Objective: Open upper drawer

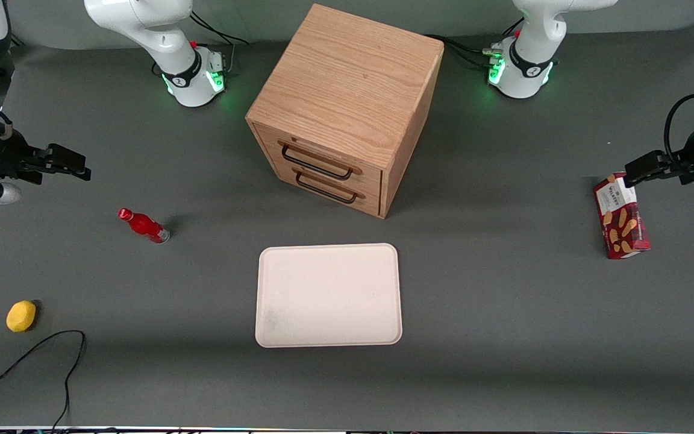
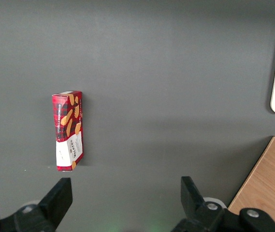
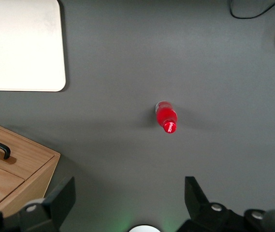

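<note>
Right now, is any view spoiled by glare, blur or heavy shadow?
Front view: even light, soft shadows beside the cabinet, upper drawer handle crisp, green base glow; right wrist view: sharp, open claw above the table near the red bottle; left wrist view: clear.

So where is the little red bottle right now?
The red bottle stands on the table toward the working arm's end, nearer the front camera than the gripper, which is open.
</note>
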